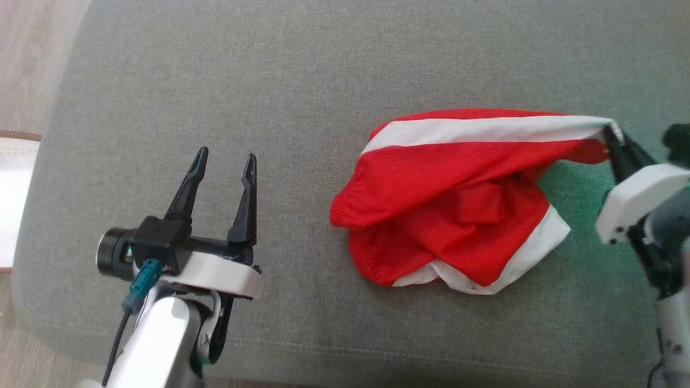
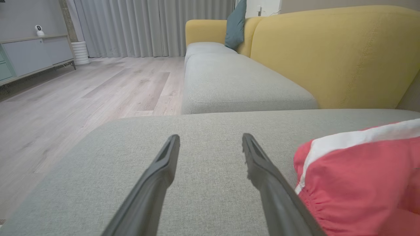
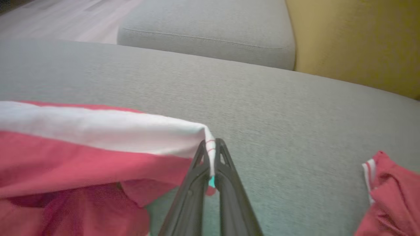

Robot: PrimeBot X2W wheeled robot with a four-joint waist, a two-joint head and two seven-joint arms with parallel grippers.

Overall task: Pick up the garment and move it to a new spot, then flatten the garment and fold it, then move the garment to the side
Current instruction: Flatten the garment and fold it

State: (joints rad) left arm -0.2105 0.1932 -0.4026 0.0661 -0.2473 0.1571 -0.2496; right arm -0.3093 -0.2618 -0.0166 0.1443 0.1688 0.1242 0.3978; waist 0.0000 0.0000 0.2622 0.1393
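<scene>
Garment: we find the red-and-white garment (image 1: 447, 205) bunched on the grey seat cushion (image 1: 242, 81), right of centre in the head view.
Right gripper: we note the right gripper (image 1: 612, 132) at the garment's far right corner, fingers pressed together on the white band. That edge is stretched taut away from the heap.
Left gripper: the left gripper (image 1: 226, 156) is over bare cushion, well left of the garment, with fingers spread apart and nothing between them.
Beyond: we log a yellow sofa back (image 2: 328, 49) and a wood floor (image 2: 82, 91).
</scene>
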